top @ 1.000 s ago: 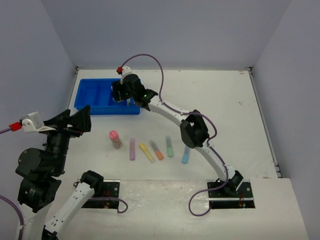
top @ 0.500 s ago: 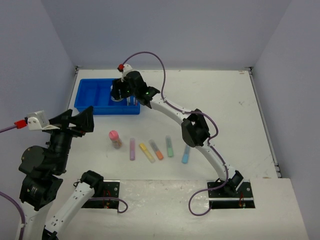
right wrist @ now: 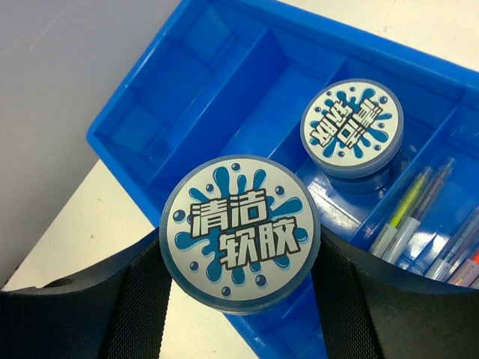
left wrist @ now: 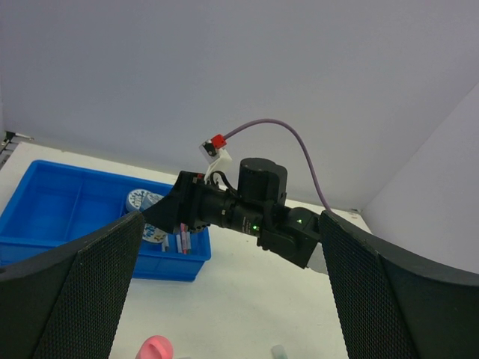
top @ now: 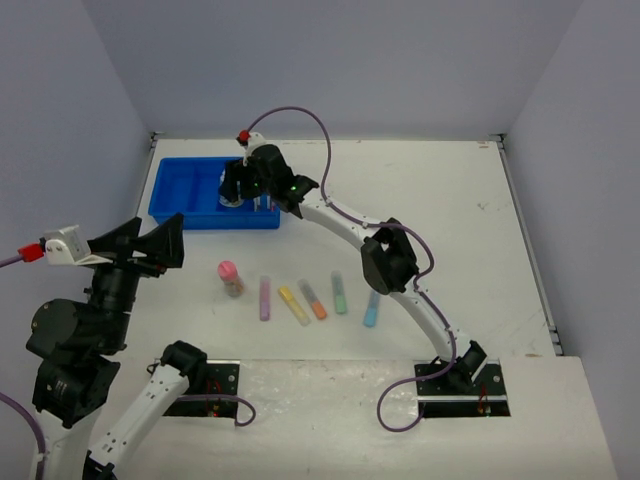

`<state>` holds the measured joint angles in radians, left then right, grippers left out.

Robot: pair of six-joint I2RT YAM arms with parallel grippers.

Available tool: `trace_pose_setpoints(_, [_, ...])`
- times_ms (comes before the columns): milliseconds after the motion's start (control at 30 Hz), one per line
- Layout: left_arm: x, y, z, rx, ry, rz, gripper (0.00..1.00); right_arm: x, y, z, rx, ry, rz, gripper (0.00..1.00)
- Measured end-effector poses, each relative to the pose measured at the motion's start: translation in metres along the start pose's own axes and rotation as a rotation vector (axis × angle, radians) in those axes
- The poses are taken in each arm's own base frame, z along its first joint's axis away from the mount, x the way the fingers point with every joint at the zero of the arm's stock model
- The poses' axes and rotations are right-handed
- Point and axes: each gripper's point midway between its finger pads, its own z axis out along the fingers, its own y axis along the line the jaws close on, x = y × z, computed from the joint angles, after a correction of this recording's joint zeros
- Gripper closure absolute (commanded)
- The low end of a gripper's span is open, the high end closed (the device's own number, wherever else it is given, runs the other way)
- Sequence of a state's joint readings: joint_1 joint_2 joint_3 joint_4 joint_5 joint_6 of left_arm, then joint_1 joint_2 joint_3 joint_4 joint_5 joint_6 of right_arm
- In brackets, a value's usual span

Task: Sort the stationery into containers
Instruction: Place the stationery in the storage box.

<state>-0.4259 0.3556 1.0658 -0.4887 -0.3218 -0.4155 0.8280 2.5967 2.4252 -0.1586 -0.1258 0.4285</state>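
My right gripper (right wrist: 239,273) is shut on a round blue tub (right wrist: 239,232) with a printed lid and holds it above the bright blue tray (right wrist: 224,82). A second round tub (right wrist: 352,129) lies in a tray compartment, and thin pens (right wrist: 419,217) lie in the compartment beside it. In the top view the right gripper (top: 240,186) is over the tray (top: 180,215). A pink-capped bottle (top: 230,277) and purple (top: 265,298), yellow (top: 293,305), orange (top: 313,299), green (top: 339,293) and blue (top: 371,309) markers lie on the table. My left gripper (top: 150,245) is open, empty and raised at the left.
The tray stands at the back left, next to the left wall. The right arm (top: 385,262) stretches across the table above the marker row. The white table (top: 450,230) extends right to a raised edge.
My right gripper has moved only slightly over the tray with the tub in it. My left arm has swayed slightly.
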Motion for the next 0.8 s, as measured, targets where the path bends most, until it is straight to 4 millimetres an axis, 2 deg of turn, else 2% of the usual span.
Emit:
trace_pose_setpoints(33, [-0.0010,0.0000,-0.0009,0.001,-0.003,0.002,0.00,0.0021,-0.0010,0.0007,0.002,0.005,0.002,0.75])
trace_pose_setpoints(200, [-0.0047,0.0007,-0.0051,0.006,-0.015,0.011,0.00,0.0084,-0.0039,0.0031,0.007,0.016,0.008,0.53])
trace_pose_setpoints(400, [-0.0064,0.0013,-0.0064,0.007,-0.018,0.029,0.00,0.0102,-0.0048,0.0038,0.008,0.020,0.010,0.33])
trace_pose_setpoints(500, [-0.0065,0.0017,-0.0067,0.006,-0.018,0.036,0.00,0.0102,-0.0047,0.0038,0.008,0.020,0.010,0.30])
trace_pose_setpoints(700, [-0.0063,0.0028,-0.0078,0.004,-0.017,0.042,0.00,0.0078,-0.0034,0.0040,0.003,0.012,0.016,0.14])
trace_pose_setpoints(800, [-0.0067,0.0041,-0.0080,0.000,-0.019,0.054,0.00,0.0044,-0.0006,0.0038,-0.008,0.004,0.016,0.14])
